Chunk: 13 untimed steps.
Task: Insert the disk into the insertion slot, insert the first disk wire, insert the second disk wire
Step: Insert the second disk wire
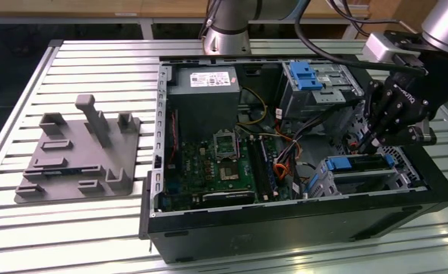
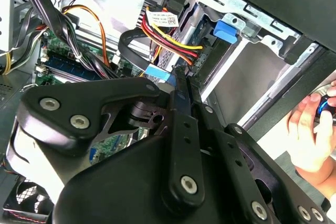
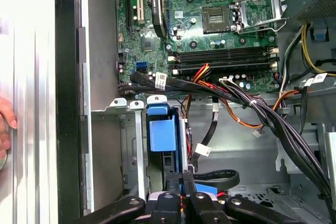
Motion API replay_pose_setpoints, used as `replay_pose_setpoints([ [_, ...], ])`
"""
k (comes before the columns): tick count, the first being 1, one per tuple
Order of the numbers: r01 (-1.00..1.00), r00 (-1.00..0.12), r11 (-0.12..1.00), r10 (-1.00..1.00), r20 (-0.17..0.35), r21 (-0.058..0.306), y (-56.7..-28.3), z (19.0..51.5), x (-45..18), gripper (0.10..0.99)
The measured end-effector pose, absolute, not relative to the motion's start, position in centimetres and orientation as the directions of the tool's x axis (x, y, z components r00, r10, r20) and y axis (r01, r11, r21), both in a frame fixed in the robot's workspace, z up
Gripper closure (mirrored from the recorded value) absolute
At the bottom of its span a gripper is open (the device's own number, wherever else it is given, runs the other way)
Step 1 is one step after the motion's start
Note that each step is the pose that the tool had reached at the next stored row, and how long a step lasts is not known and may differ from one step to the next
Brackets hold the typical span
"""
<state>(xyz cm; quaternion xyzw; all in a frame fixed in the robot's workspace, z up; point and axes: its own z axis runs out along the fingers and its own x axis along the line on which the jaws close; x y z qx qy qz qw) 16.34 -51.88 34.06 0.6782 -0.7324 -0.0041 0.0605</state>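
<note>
The disk (image 1: 359, 164), in its blue caddy (image 3: 161, 132), sits inside the insertion slot (image 1: 338, 181), the perforated metal cage at the case's front corner on the exterior view's right. My gripper (image 1: 361, 149) reaches down into the case at the cage's mouth. In both wrist views its fingers (image 3: 173, 184) are pressed together on the blue plug (image 2: 159, 73) of a black flat wire (image 2: 131, 40). The plug (image 3: 207, 189) sticks out to one side of the fingers. A red, yellow and black wire bundle (image 2: 168, 38) ends in a black plug (image 2: 195, 61) right beside the fingertips.
The motherboard (image 1: 216, 162) and loose cables (image 3: 252, 108) fill the case beside the cage. A taller cage with a blue latch (image 1: 306, 77) stands at the back. A grey fixture (image 1: 79, 154) lies at the exterior view's left. A person's hand (image 2: 310, 129) rests outside the case wall.
</note>
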Motion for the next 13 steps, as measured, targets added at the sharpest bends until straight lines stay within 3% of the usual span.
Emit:
replay_pose_setpoints([
  [13, -0.993, -0.073, 0.08, -0.994, 0.083, 0.088, -52.39, 33.98, 16.39, 0.945],
])
